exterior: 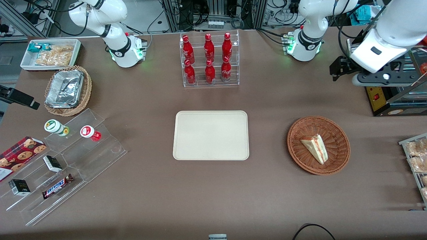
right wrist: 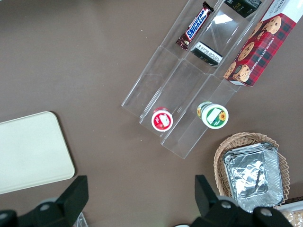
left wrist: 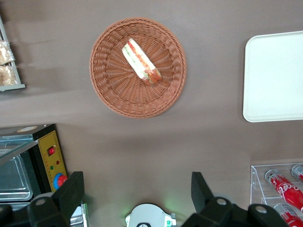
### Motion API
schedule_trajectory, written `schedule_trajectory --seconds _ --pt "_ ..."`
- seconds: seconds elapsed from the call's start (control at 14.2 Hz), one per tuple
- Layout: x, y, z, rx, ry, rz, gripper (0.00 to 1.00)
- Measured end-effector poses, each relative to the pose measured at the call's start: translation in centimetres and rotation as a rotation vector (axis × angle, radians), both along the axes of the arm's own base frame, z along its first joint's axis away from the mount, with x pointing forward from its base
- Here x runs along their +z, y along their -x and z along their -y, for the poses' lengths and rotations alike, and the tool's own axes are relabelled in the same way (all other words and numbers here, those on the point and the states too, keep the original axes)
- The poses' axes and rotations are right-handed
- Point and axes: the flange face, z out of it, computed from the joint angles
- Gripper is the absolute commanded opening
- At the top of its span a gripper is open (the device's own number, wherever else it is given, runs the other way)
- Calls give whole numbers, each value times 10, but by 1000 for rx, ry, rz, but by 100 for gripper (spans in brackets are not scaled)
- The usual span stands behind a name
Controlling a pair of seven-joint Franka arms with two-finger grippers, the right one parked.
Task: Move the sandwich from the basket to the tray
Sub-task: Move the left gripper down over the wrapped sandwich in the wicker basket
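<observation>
The left arm's hand hangs high over bare brown surface with its fingers spread wide, near its arm's base and farther from the front camera than the round reddish-brown wicker basket. The triangular wrapped sandwich lies alone in the shallow bowl — open from above. Between the basket and the flat cream rectangular tray the surface is bare. The clear acrylic rack of red bottles (tall, upright) stands farther from the camera than the tray, apart from it.

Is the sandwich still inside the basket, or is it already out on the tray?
Inside: the sandwich lies in the basket. The tray is bare. The tool hangs open above the table, apart from it.
</observation>
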Motion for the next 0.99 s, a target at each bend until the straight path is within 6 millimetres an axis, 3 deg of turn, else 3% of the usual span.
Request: schedule_trajectory --seconds 0.28,0.49,0.71,0.99 --pt "-7 -2 1 -2 -1 -18 100" --pt "-43 -9 -21 38 -12 -92 100" --pt "-112 -33 -45 91 -2 -122 100" --pt "-237 -58 -43 332 2 -93 100"
